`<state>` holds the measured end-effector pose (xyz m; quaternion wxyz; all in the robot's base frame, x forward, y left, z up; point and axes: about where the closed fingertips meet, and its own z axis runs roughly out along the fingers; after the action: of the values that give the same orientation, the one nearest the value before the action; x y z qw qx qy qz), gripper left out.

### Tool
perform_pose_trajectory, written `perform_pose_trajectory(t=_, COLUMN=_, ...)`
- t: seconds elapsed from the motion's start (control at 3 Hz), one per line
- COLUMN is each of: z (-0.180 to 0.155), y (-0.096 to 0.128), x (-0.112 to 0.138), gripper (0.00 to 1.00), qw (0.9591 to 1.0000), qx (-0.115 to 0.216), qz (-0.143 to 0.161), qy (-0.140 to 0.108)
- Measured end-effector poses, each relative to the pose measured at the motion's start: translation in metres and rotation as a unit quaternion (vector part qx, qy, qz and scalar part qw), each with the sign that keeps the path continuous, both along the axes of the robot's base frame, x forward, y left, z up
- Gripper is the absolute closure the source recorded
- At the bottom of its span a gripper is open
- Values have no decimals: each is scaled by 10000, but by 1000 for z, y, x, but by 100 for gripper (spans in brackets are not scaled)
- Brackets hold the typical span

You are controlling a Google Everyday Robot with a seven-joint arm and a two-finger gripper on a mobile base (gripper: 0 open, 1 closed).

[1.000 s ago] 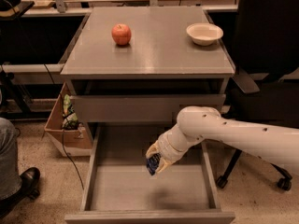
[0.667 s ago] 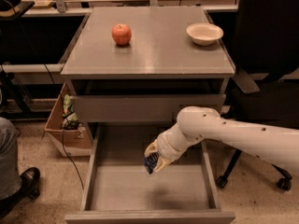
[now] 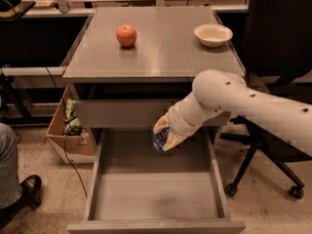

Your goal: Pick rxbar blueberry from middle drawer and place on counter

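Observation:
My gripper [image 3: 164, 136] is shut on the rxbar blueberry [image 3: 159, 139], a small dark blue wrapped bar. It holds the bar in the air above the back of the open middle drawer [image 3: 156, 194], just in front of the shorter drawer panel [image 3: 122, 112]. The drawer's grey floor is bare. The counter [image 3: 161, 48] is the grey cabinet top above, with a red apple [image 3: 126, 35] at its back left and a white bowl [image 3: 212, 34] at its back right.
A cardboard box [image 3: 68, 130] with items stands on the floor left of the cabinet. A black office chair [image 3: 273, 82] stands to the right. A person's leg and shoe [image 3: 14, 179] are at the lower left.
My gripper has risen with the rxbar blueberry, from low inside the drawer to near the drawer panel above it. The apple and bowl have not moved.

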<state>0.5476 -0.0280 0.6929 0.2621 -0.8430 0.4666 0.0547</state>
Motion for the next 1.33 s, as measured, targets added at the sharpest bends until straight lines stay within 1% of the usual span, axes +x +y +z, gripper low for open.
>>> perform_pose_trajectory(t=0.33, z=71, y=5, x=12, gripper=100, qw=9989, qx=-124, qz=-61, qy=-448)
perform_pose_trajectory(t=0.67, z=125, y=13, x=32, gripper=100, qw=9954, qx=-275, qz=-66, qy=-913)
perform_pose_trajectory(t=1.0, z=159, y=17, x=63, gripper=100, qw=9916, qx=-383, qz=-102, qy=-1233)
perform_pose_trajectory(t=1.33, z=183, y=18, x=100, gripper=100, qw=9879, qx=-313, qz=-76, qy=-1519)
